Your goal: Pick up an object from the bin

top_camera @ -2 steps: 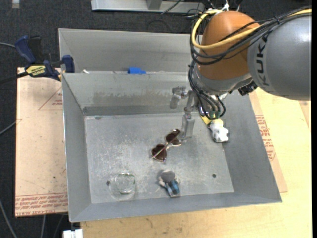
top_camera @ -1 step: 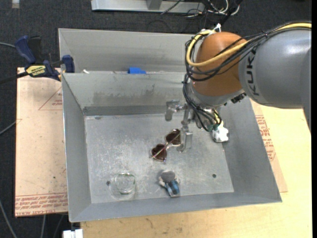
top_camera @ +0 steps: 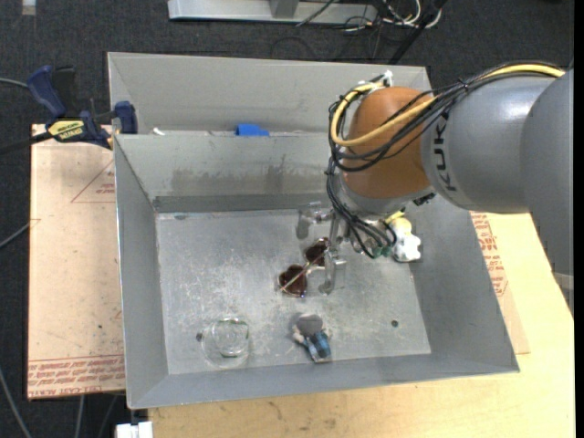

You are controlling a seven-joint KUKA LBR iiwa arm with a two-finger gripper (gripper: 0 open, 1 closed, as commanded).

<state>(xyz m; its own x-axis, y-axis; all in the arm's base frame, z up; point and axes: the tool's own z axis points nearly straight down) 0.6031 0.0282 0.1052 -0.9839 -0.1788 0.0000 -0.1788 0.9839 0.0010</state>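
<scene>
Your gripper (top_camera: 322,249) is low over the middle of the bin (top_camera: 137,245). Its fingers (top_camera: 331,275) are spread apart, one toward the back wall and one toward the front. The thing they straddle is a dark reddish-brown, glossy piece that looks like small sunglasses (top_camera: 294,279). It lies flat and slanted on the bin floor near the centre, and only its upper end sits between the fingers; the rest trails toward the front left. Nothing is clamped yet as far as you can see.

The main risk is an off-centre grip. If you close on that one end, the thing will likely swing or slip out on the lift. It is thin, smooth and flat on metal, so the fingers may close above it or push it sideways. If you go lower, the tips may scrape the floor.

A small grey and blue thing (top_camera: 313,338) and a clear round thing (top_camera: 226,338) lie apart toward the front, and I judge them no hindrance. A white and yellow bit (top_camera: 406,245) sits just beside the wrist cables; watch for a snag there.
</scene>
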